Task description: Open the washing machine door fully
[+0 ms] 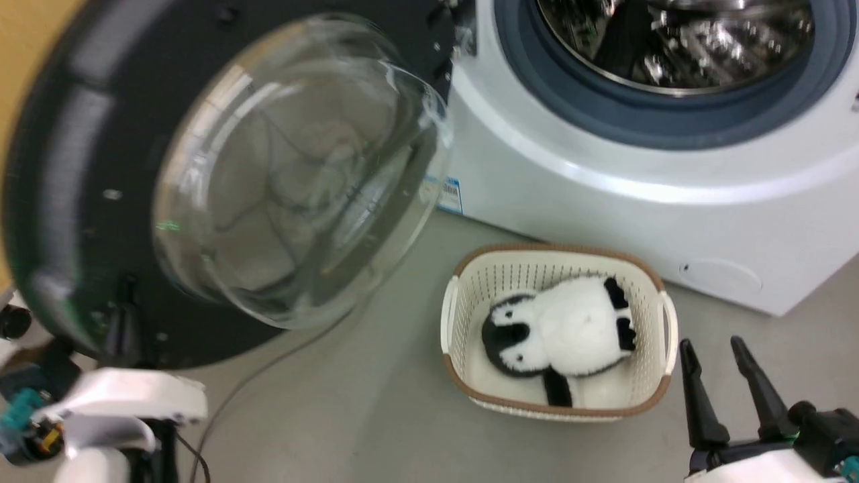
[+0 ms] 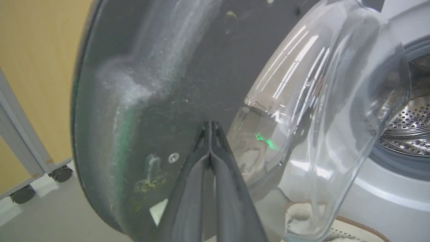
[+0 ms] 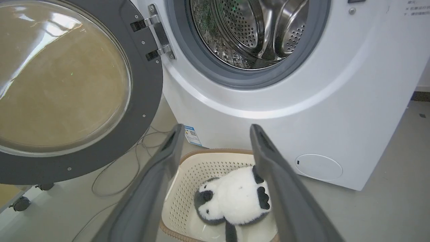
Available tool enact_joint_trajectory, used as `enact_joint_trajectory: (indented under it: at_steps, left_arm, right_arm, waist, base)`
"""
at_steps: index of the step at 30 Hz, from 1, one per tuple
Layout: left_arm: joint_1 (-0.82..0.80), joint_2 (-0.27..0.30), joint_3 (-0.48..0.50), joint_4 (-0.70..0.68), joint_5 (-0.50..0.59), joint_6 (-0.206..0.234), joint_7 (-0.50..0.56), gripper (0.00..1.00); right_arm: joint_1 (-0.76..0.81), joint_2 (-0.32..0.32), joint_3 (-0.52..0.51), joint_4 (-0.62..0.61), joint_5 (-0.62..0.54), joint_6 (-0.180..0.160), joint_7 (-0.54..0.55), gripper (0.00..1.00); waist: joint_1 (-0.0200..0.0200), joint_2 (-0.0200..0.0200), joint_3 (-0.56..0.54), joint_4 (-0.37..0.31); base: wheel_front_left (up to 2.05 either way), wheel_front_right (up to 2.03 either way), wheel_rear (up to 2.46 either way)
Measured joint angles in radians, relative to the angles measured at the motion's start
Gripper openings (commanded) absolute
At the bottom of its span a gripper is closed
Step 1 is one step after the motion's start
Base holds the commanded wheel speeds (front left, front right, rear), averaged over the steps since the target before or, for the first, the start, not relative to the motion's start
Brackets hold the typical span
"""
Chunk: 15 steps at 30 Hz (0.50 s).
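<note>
Lying in basket [image 1: 448,315], plush penguin [image 1: 570,329]

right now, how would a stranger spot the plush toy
Find the big white front-loading washing machine. On the grey floor before it stands a cream perforated plastic basket with a brown rim. Inside lies the black-and-white plush toy, the one soft, furry thing there.

Setting: staged laundry corner, probably a test space rather than a home. Evidence: white front-loading washing machine [image 3: 336,101] on bare grey floor [image 1: 369,416], perforated laundry basket [image 1: 523,275] beside it, grey-framed yellow panel [image 2: 40,67] on castors [image 2: 61,174].
</note>
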Motion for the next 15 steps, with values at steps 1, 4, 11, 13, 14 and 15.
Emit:
enact_joint_trajectory:
  at_steps: [1, 4, 11, 13, 14, 15]
  left_arm:
    - [-0.017, 0.008, 0.01, 0.015, -0.011, -0.006, 0.0, 0.0]
    - [-0.079, 0.05, 0.037, 0.088, -0.035, -0.028, 0.002, 0.0]
    - [-0.172, 0.108, 0.105, 0.234, -0.083, -0.044, -0.006, 0.0]
    - [-0.187, 0.124, 0.124, 0.269, -0.094, -0.045, -0.019, 0.0]
    - [-0.192, 0.132, 0.132, 0.284, -0.096, -0.047, -0.024, 0.0]
    - [-0.197, 0.14, 0.139, 0.297, -0.1, -0.049, -0.03, 0.0]
  right_arm:
    - [-0.007, -0.005, 0.0, 0.0, 0.0, 0.0, 0.0, 1.0]
    - [-0.027, -0.022, 0.004, 0.0, -0.002, 0.0, 0.0, 1.0]
    - [-0.058, -0.056, 0.02, -0.004, -0.017, 0.0, 0.011, 1.0]
    - [-0.065, -0.06, 0.016, -0.004, -0.017, 0.0, 0.011, 1.0]
    - [-0.066, -0.06, 0.015, -0.005, -0.017, 0.0, 0.011, 1.0]
    - [-0.067, -0.061, 0.013, -0.005, -0.017, 0.0, 0.011, 1.0]
  waist:
    - [0.0001, 0.0, 0.012, -0.003]
    - [0.0001, 0.0, 0.058, -0.016]
    - [0.0001, 0.0, 0.116, -0.038]
    - [0.0, 0.0, 0.123, -0.043]
    - [0.0, 0.0, 0.125, -0.045]
    - [0.0, 0.0, 0.126, -0.047]
  base:
    - [0.0, 0.0, 0.0]
    - [0.0, 0.0, 0.0]
    - [0.0, 0.0, 0.0]
    - [0.0, 0.0, 0.0]
    - [0.0, 0.0, 0.0]
    - [0.0, 0.0, 0.0]
